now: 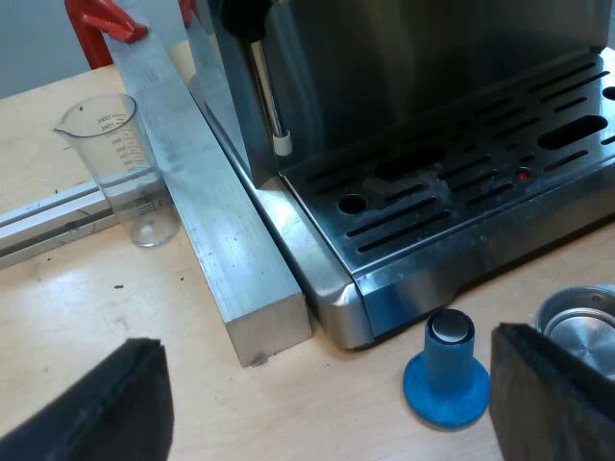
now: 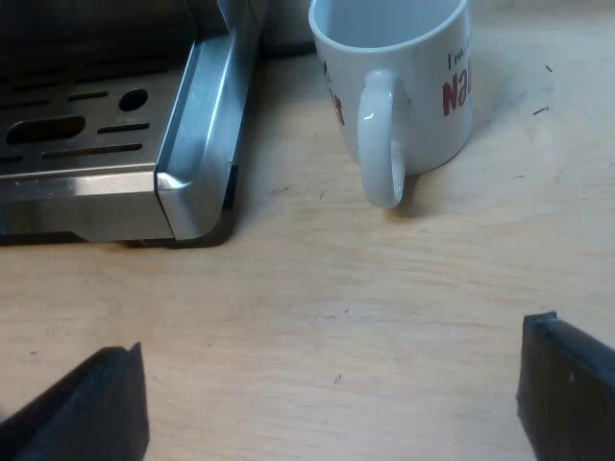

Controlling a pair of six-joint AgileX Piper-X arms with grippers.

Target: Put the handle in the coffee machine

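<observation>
Our left gripper (image 1: pixel 327 384) has its 2 fingers spread, gripping nothing. The metal holder (image 1: pixel 577 320) lies loose on the table (image 1: pixel 77 307) just beside one finger, with the blue tamper (image 1: pixel 447 370) near it. Past them is the espresso machine (image 1: pixel 461 192), and the measuring glass (image 1: pixel 115 168) stands to the left of it. Our right gripper (image 2: pixel 332 370) is spread too, with the mug (image 2: pixel 394 86) ahead.

Lab-style test bench, plywood tabletop (image 2: pixel 336 317), aluminium bar (image 1: pixel 216 221), red clamp (image 1: pixel 106 19), espresso machine (image 1: pixel 404 67)

Ahead of the left jaws the tamper (image 1: pixel 447 370) stands on the bench (image 1: pixel 77 307) just before the espresso machine (image 1: pixel 432 125); ahead of the right jaws, the mug (image 2: pixel 413 86) stands beside that machine.
</observation>
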